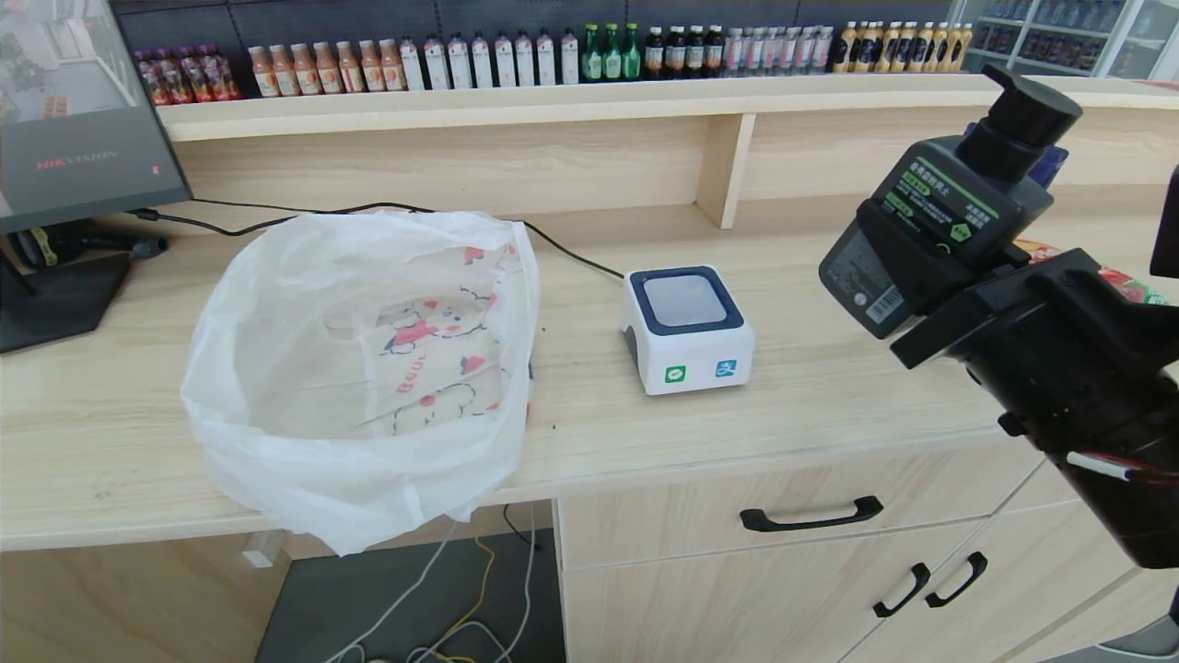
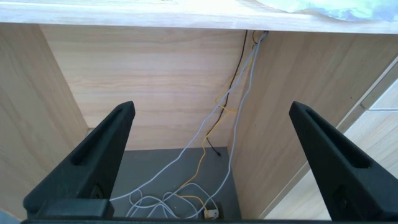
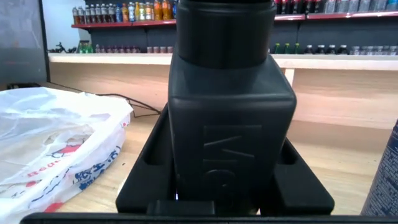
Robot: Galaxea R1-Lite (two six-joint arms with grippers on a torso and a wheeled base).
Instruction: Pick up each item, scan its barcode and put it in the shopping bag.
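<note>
Well, the dark bottle (image 1: 939, 221) is up in the air over the right end of the bench (image 1: 829, 396), tilted, with its black cap pointing up and away and a green-printed label on its upper face. The right tool (image 1: 976, 304) has it clamped by the lower body, jaws closed in against both sides, and the right wrist view looks straight up the bottle's (image 3: 230, 124) dark back from inside that tool (image 3: 224, 186). A white barcode label (image 1: 880, 299) sits at the low end of the bottle, facing down and to the left. Left of the bottle and lower down, the white scanner (image 1: 686, 327) stands on the bench with its window facing up, clear of the bottle, and a black cable (image 1: 562, 249) runs away from it towards the back. Further left lies the white shopping bag (image 1: 368, 368), mouth wide open, its front edge drooping over the bench lip. The left tool (image 2: 211, 107) is in front of the bench, about level with its top, jaws spread wide and gripping nothing, looking at loose wires (image 2: 205, 143) in the open space underneath. A monitor (image 1: 74, 110) stands at the far left, and a shelf (image 1: 553, 101) behind carries a row of drinks.
</note>
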